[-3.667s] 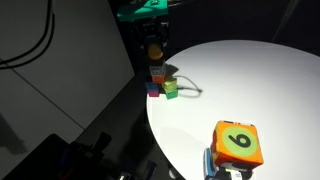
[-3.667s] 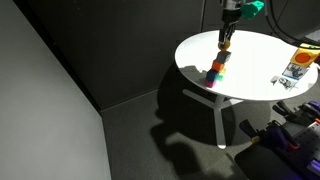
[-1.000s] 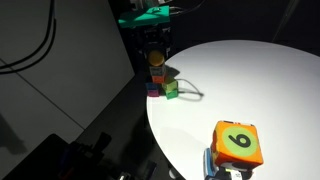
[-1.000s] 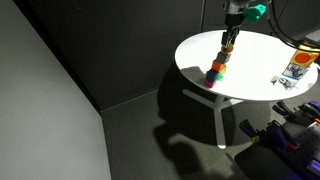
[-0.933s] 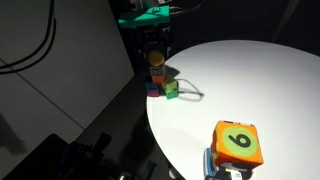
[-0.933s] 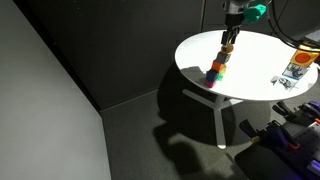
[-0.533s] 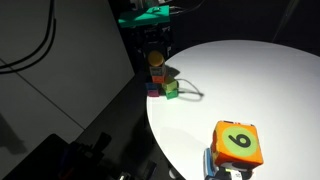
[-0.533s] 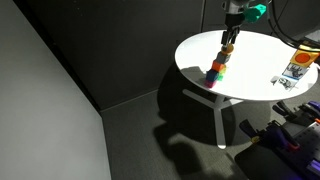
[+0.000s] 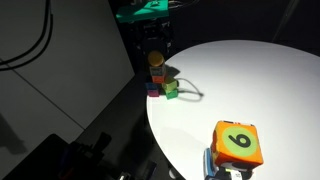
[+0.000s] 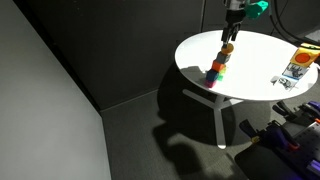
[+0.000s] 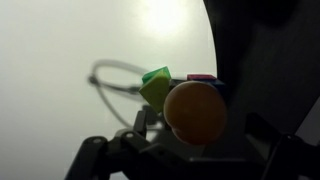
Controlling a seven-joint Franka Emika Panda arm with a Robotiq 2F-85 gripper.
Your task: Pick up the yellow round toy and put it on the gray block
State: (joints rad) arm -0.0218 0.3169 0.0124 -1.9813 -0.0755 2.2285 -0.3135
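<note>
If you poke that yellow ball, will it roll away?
Probably: the ball is round and sits atop a narrow stack of blocks. It looks smooth, so it may slip. A push might tip the stack too.

Yel-orange ball (image 11: 195, 112), grn block (image 11: 155, 88), white table (image 9: 260, 90).

A round white table (image 9: 255, 85) stood on pale legs over a dark floor in an exterior view (image 10: 250, 62). Near its rim rested a short stack of small coloured blocks (image 9: 155, 82), with a small green block (image 9: 171, 90) just beside it and a thin looped shadow (image 9: 188, 84) lying close by. Well apart, near the opposite edge, sat a large orange cube with a green numbered face (image 9: 238, 143).
</note>
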